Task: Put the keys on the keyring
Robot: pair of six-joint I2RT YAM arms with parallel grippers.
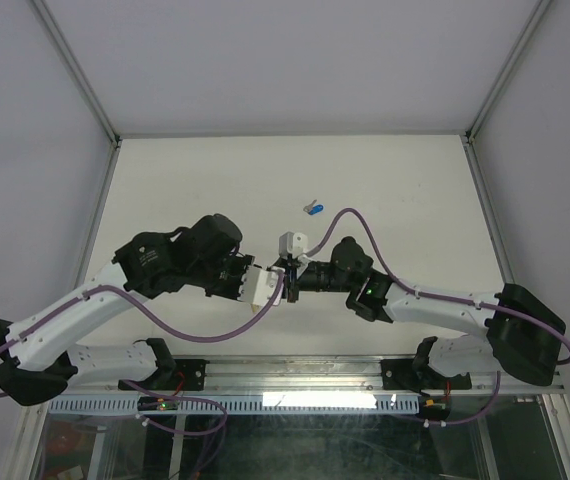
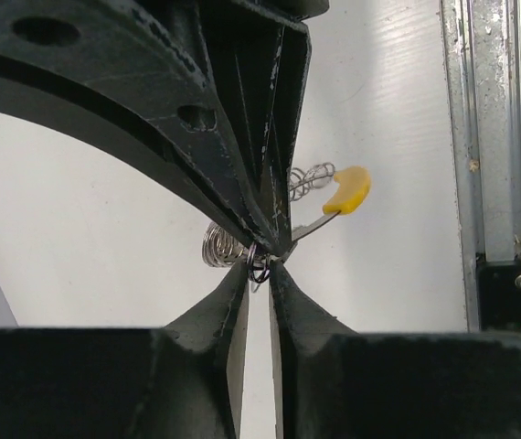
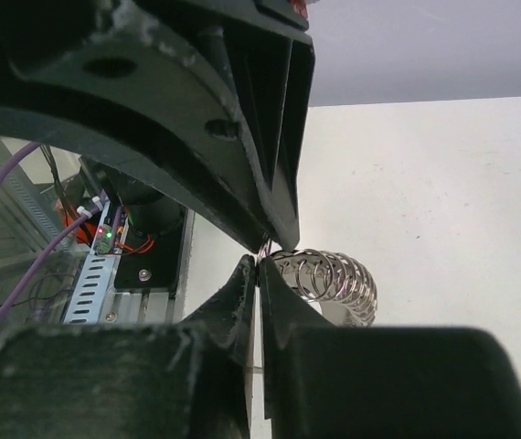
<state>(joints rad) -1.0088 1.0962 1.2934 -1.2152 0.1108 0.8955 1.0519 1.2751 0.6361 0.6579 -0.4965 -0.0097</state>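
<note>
My left gripper [image 2: 260,268] and right gripper [image 3: 257,263] meet at mid-frame, the right one pinching the keyring [image 2: 350,189]. The blue-headed key [image 1: 314,209] lies on the table [image 1: 405,190] just above them.

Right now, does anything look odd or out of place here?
Two things. The blue key lies alone on the table, well apart from the keyring. The keyring, pinched between the right fingers, looks pulled open into a loose coil, its yellow end sticking out sideways.
</note>
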